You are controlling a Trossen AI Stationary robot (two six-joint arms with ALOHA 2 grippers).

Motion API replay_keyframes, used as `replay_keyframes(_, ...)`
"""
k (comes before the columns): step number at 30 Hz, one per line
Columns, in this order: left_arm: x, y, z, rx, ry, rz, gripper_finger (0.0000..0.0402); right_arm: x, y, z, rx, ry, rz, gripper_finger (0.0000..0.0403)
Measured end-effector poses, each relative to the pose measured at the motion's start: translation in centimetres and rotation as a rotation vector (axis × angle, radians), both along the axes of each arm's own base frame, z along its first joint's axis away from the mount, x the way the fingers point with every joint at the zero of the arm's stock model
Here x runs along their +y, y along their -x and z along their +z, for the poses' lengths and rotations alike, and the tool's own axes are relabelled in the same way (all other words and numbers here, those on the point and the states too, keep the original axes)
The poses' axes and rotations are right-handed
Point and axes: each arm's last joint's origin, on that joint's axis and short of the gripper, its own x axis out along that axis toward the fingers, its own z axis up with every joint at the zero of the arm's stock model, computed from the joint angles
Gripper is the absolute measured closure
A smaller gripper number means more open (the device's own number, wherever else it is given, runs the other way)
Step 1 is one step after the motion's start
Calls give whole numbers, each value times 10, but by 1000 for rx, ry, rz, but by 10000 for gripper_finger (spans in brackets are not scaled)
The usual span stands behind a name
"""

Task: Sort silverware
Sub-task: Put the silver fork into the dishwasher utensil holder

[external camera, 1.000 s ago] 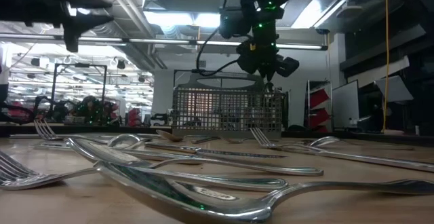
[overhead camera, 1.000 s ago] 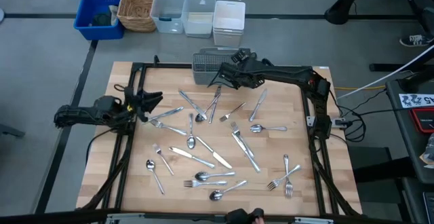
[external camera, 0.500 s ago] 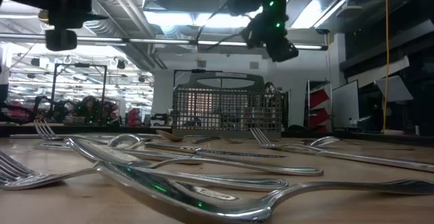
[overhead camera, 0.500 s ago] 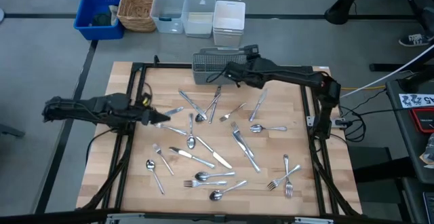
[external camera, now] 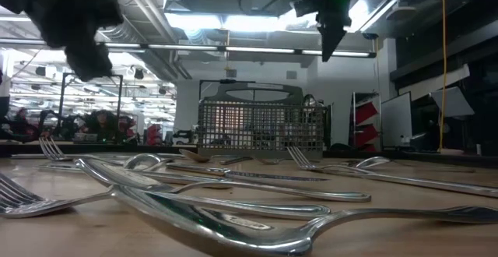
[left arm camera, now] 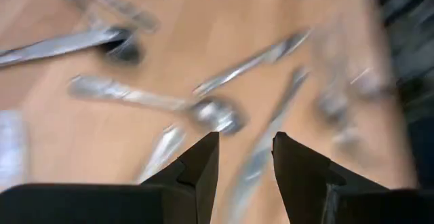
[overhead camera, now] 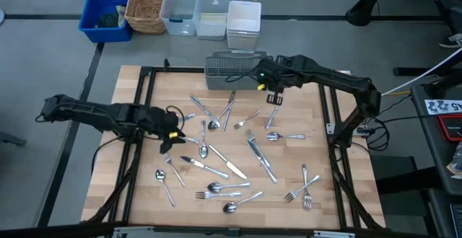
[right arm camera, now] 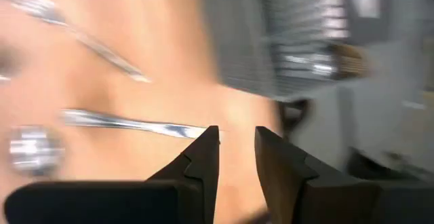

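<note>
Both empty and parted, left pincer [overhead camera: 170, 131] above crowded silverware [overhead camera: 216, 133], right pincer [overhead camera: 273, 98] beside basket [overhead camera: 227, 67]: risk of pinching 2 overlapping pieces together.

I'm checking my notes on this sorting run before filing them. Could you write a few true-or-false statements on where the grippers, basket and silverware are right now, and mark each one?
1. Both grippers are empty. True: the left gripper and the right gripper each show open fingers with nothing between them.
2. The wire-mesh basket sits at the table's near edge. False: it stands at the far edge, near the bins.
3. The silverware is still mostly loose on the table. True: forks, spoons and knives lie scattered over the wood.
4. The right gripper rests on the table top. False: in the low view it hangs well above the basket.
5. The left gripper is over the silverware's left side. True.
</note>
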Motion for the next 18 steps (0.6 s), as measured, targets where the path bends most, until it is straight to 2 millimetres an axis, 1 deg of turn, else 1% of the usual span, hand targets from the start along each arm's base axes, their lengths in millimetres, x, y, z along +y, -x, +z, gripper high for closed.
replay_keyframes(3,2,3,-14,156,-106,-34,275,4,-1,-1,-53,-150,35,308)
replay_keyframes(6,2,-2,-23,206,-128,-12,275,7,-3,-1,-84,-240,65,308)
replay_keyframes(18,5,-16,-54,439,-217,70,275,7,-4,-1,-100,-259,74,308)
